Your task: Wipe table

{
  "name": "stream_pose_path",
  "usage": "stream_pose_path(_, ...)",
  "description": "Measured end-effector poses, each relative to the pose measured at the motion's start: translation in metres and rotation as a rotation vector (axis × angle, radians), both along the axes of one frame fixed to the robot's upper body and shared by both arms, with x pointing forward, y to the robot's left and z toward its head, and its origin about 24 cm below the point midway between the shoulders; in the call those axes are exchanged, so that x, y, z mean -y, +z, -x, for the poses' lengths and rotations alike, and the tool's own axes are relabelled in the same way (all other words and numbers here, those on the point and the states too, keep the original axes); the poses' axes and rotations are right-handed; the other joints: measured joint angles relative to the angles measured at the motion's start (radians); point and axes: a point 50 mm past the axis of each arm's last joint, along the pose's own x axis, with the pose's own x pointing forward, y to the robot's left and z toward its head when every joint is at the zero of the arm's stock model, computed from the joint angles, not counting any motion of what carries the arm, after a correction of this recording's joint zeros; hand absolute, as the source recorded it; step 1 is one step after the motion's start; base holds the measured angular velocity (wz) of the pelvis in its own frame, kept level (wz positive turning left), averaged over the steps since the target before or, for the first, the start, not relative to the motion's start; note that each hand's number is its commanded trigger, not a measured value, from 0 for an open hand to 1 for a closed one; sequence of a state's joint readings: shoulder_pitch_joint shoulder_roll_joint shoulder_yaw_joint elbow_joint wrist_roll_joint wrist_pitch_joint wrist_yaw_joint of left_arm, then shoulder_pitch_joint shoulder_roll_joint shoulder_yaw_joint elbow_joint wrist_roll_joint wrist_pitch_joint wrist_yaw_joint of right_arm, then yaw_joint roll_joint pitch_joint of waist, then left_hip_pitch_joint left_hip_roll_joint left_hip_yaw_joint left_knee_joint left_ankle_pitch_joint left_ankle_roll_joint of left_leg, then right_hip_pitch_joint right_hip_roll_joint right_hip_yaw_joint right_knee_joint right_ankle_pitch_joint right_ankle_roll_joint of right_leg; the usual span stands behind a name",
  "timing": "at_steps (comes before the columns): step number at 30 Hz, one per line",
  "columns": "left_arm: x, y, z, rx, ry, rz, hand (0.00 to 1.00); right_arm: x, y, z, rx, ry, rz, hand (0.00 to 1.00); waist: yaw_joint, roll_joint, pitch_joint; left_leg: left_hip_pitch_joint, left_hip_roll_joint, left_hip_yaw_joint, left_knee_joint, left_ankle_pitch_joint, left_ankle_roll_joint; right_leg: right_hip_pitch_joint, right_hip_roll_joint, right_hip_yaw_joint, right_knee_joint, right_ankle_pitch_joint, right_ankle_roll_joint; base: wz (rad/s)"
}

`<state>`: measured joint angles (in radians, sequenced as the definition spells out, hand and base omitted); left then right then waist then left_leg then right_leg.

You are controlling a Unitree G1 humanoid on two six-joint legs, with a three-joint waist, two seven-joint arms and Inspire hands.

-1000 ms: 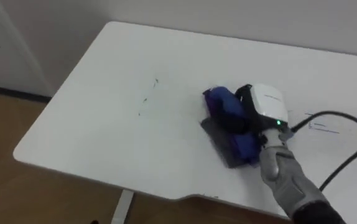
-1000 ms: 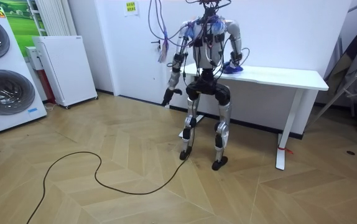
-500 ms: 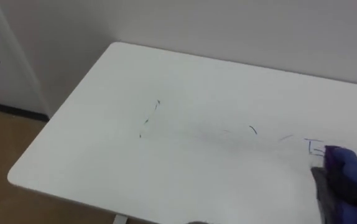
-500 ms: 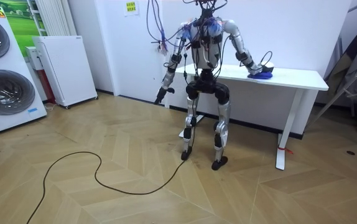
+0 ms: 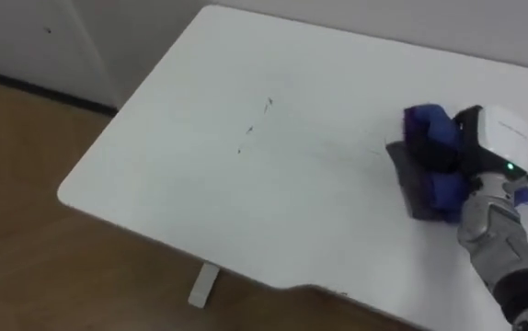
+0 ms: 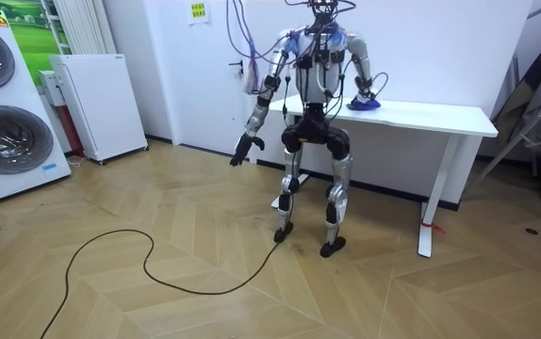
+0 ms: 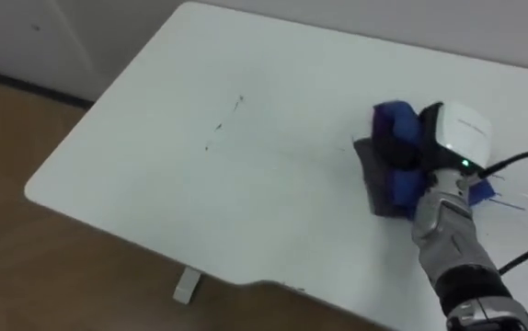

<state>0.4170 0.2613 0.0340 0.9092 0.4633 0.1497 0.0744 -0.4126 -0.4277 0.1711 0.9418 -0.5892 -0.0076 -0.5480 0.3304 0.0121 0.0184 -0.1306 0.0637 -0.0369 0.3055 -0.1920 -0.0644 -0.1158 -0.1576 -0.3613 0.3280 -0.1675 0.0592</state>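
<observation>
Bunched up on the white table [image 5: 200, 202], over toward its right part: a blue cloth [image 5: 428, 131], with a dark grey bit of cloth [image 5: 413, 184] flat on the table at its near side; pressed down on top of the cloth, the right hand [image 5: 496, 138], its white back facing up; dark fingers [image 5: 467, 136] bent over the blue heap and holding it (the tips tucked into the folds, so hard to see); the arm coming in from the lower right corner.

A little way left of the cloth, on bare table top: a few small dark pen marks [image 5: 251, 129], set in a slanted row, apart from the cloth; faint smears between the marks and the cloth; under the near edge, a white table leg [image 5: 202, 285]; beyond the left edge, brown wooden floor [image 5: 25, 184].

In the room view: standing on both feet at the long front side of the table, body leaning a bit toward it, right arm stretched out over the top; left hand [image 6: 242, 151] hanging low at the side, well away from the table, too small to tell about its fingers; at the room view's left, a low white cabinet [image 6: 101, 104] and two stacked washing machines [image 6: 7, 113] by the wall.
</observation>
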Motion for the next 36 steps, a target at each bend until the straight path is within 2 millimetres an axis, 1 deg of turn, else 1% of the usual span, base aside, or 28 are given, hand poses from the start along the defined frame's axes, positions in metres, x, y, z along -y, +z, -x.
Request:
stream_pose_path(1,0.001,0.000,0.005,-0.010,0.003,0.004,0.00,0.004,0.000,0.002,0.002,-0.007,-0.004,1.00,-0.003,-0.004,0.0000,0.003,-0.003,0.000,-0.004,0.001,0.001,0.002,-0.003,-0.002,0.000,-0.004,0.002,0.22)
stream_pose_path(2,0.001,0.001,0.012,-0.030,0.009,0.010,0.00,0.013,-0.005,0.011,-0.016,-0.023,-0.003,1.00,-0.013,-0.009,0.0012,0.012,-0.007,0.001,-0.007,0.001,0.002,0.013,-0.008,-0.008,-0.002,-0.007,0.006,0.23)
stream_pose_path(3,0.000,0.002,0.015,-0.037,0.012,0.009,0.00,0.020,-0.010,0.020,-0.027,-0.047,-0.016,1.00,-0.037,-0.018,-0.0003,0.022,-0.012,0.001,-0.009,0.001,0.002,0.034,-0.015,-0.022,-0.004,-0.013,0.014,0.27)
stream_pose_path(4,-0.002,0.002,0.015,-0.037,0.012,0.007,0.00,0.025,-0.015,0.027,-0.037,-0.069,-0.030,1.00,-0.046,-0.025,-0.0013,0.030,-0.015,0.001,-0.011,0.001,0.002,0.047,-0.018,-0.028,-0.006,-0.017,0.018,0.39)
stream_pose_path(5,-0.004,0.003,0.015,-0.032,0.014,0.003,0.00,0.033,-0.026,0.043,-0.066,-0.117,-0.055,1.00,-0.061,-0.040,-0.0049,0.049,-0.019,0.003,-0.019,0.001,0.002,0.077,-0.021,-0.040,-0.023,-0.023,0.022,0.30)
stream_pose_path(6,-0.004,0.003,0.014,-0.022,0.017,0.005,0.00,0.041,-0.034,0.059,-0.093,-0.157,-0.073,1.00,-0.078,-0.047,-0.0087,0.060,-0.022,0.007,-0.018,0.000,0.004,0.103,-0.022,-0.051,-0.041,-0.023,0.024,0.29)
stream_pose_path(7,-0.005,0.003,0.013,-0.017,0.015,0.007,0.00,0.045,-0.038,0.067,-0.108,-0.177,-0.078,1.00,-0.087,-0.053,-0.0127,0.066,-0.023,0.007,-0.019,-0.001,0.005,0.113,-0.022,-0.055,-0.046,-0.023,0.025,0.18)
stream_pose_path(8,-0.006,0.004,0.012,0.000,0.016,0.007,0.00,0.053,-0.045,0.083,-0.136,-0.227,-0.090,1.00,-0.095,-0.062,-0.0192,0.077,-0.023,0.008,-0.018,-0.003,0.009,0.133,-0.020,-0.059,-0.056,-0.022,0.028,0.11)
stream_pose_path(9,-0.006,0.004,0.011,0.011,0.023,0.008,0.00,0.060,-0.050,0.095,-0.160,-0.271,-0.103,1.00,-0.105,-0.062,-0.0204,0.095,-0.022,0.012,-0.017,-0.008,0.013,0.153,-0.019,-0.060,-0.059,-0.021,0.028,0.05)
stream_pose_path(10,-0.006,0.004,0.011,0.014,0.023,0.008,0.00,0.063,-0.051,0.100,-0.169,-0.289,-0.104,1.00,-0.106,-0.062,-0.0215,0.102,-0.022,0.014,-0.017,-0.010,0.014,0.160,-0.019,-0.060,-0.058,-0.022,0.029,-0.05)
stream_pose_path(12,-0.005,0.004,0.008,0.022,0.022,0.012,0.00,0.073,-0.048,0.108,-0.182,-0.310,-0.087,1.00,-0.118,-0.045,-0.0273,0.108,-0.018,0.014,-0.017,-0.026,0.018,0.166,-0.017,-0.060,-0.052,-0.023,0.031,-0.07)
stream_pose_path(14,-0.005,0.004,0.005,0.035,0.019,0.010,0.00,0.077,-0.045,0.106,-0.185,-0.320,-0.078,1.00,-0.120,-0.030,-0.0248,0.106,-0.018,0.011,-0.014,-0.030,0.019,0.166,-0.017,-0.059,-0.048,-0.022,0.030,-0.06)
stream_pose_path(15,-0.005,0.004,0.002,0.042,0.016,0.010,0.00,0.077,-0.043,0.102,-0.182,-0.321,-0.070,1.00,-0.117,-0.020,-0.0234,0.106,-0.018,0.011,-0.011,-0.030,0.019,0.163,-0.016,-0.055,-0.043,-0.021,0.029,-0.10)
stream_pose_path(16,-0.005,0.004,0.000,0.046,0.014,0.011,0.00,0.075,-0.042,0.099,-0.184,-0.316,-0.063,1.00,-0.110,-0.016,-0.0240,0.104,-0.018,0.011,-0.011,-0.030,0.019,0.154,-0.017,-0.050,-0.037,-0.021,0.028,-0.22)
stream_pose_path(17,-0.003,0.003,-0.006,0.060,0.010,0.018,0.00,0.074,-0.037,0.089,-0.174,-0.310,-0.051,1.00,-0.095,-0.009,-0.0206,0.090,-0.018,0.009,-0.001,-0.030,0.019,0.133,-0.013,-0.037,-0.030,-0.019,0.022,-0.37)
stream_pose_path(18,0.000,0.001,-0.010,0.059,-0.005,0.029,0.00,0.070,-0.031,0.076,-0.157,-0.297,-0.037,1.00,-0.080,0.000,-0.0194,0.071,-0.018,0.006,0.005,-0.029,0.019,0.103,-0.010,-0.021,-0.019,-0.015,0.015,-0.48)
stream_pose_path(19,0.001,0.000,-0.013,0.061,-0.008,0.035,0.00,0.067,-0.026,0.067,-0.148,-0.282,-0.030,1.00,-0.067,0.002,-0.0184,0.061,-0.018,0.007,0.006,-0.028,0.020,0.086,-0.008,-0.011,-0.011,-0.011,0.009,-0.57)
stream_pose_path(20,0.000,-0.001,-0.020,0.071,-0.013,0.038,0.00,0.058,-0.017,0.047,-0.130,-0.230,-0.003,1.00,-0.048,-0.004,-0.0115,0.042,-0.018,0.004,0.012,-0.023,0.020,0.054,-0.007,-0.004,0.006,-0.005,-0.002,-0.44)
stream_pose_path(21,0.000,-0.001,-0.027,0.082,-0.018,0.039,0.00,0.046,-0.006,0.026,-0.106,-0.157,0.039,1.00,-0.044,0.012,-0.0082,0.013,-0.018,-0.003,0.018,-0.015,0.017,0.023,-0.005,-0.003,0.016,-0.004,-0.007,-0.28)
stream_pose_path(22,0.001,-0.002,-0.030,0.087,-0.025,0.041,0.00,0.039,-0.001,0.017,-0.095,-0.121,0.057,1.00,-0.039,0.012,-0.0029,0.002,-0.018,-0.007,0.018,-0.010,0.016,0.011,-0.003,-0.001,0.017,-0.003,-0.009,-0.03)
stream_pose_path(24,0.005,-0.002,-0.040,0.113,-0.062,0.054,0.00,0.011,0.017,-0.015,-0.047,0.004,0.089,1.00,-0.010,0.013,0.0010,-0.038,-0.018,-0.025,0.018,0.003,0.011,-0.034,0.004,0.003,0.020,0.002,-0.017,0.09)
stream_pose_path(25,0.006,-0.002,-0.042,0.118,-0.069,0.057,0.00,0.006,0.022,-0.021,-0.034,0.031,0.092,1.00,0.000,0.014,0.0007,-0.042,-0.018,-0.026,0.013,0.008,0.009,-0.042,0.004,0.003,0.022,0.003,-0.019,0.15)
stream_pose_path(27,0.009,-0.002,-0.043,0.114,-0.087,0.073,0.00,-0.004,0.036,-0.035,-0.004,0.085,0.086,1.00,0.042,0.010,0.0020,-0.049,-0.019,-0.034,-0.004,0.023,0.008,-0.051,0.005,0.000,0.013,0.005,-0.022,0.22)
stream_pose_path(30,0.011,-0.004,-0.033,0.070,-0.067,0.103,0.00,-0.007,0.040,-0.038,0.006,0.107,0.090,1.00,0.055,0.001,0.0014,-0.050,-0.022,-0.035,-0.007,0.025,0.009,-0.049,0.002,0.000,0.015,-0.002,-0.015,0.25)
stream_pose_path(32,0.011,-0.003,-0.030,0.060,-0.059,0.103,0.00,-0.001,0.032,-0.031,-0.022,0.089,0.090,1.00,0.052,-0.004,0.0014,-0.048,-0.024,-0.035,-0.007,0.025,0.009,-0.042,-0.001,-0.006,0.015,-0.004,-0.012,0.13)
stream_pose_path(33,0.011,-0.003,-0.028,0.053,-0.055,0.102,0.00,0.007,0.020,-0.019,-0.056,0.062,0.073,1.00,0.037,-0.005,0.0013,-0.037,-0.027,-0.035,-0.008,0.025,0.010,-0.023,-0.004,-0.013,0.013,-0.006,-0.008,0.28)
stream_pose_path(34,0.010,-0.003,-0.028,0.054,-0.052,0.102,0.00,0.010,0.015,-0.013,-0.056,0.049,0.054,1.00,0.025,-0.006,0.0011,-0.029,-0.030,-0.035,-0.008,0.025,0.010,-0.012,-0.008,-0.017,0.013,-0.010,-0.003,0.34)
stream_pose_path(36,0.010,-0.003,-0.028,0.064,-0.043,0.105,0.00,0.019,-0.003,0.007,-0.087,0.007,0.022,1.00,-0.017,-0.015,-0.0008,0.010,-0.041,-0.031,-0.022,0.025,0.011,0.039,-0.017,-0.026,-0.008,-0.025,0.008,0.18)
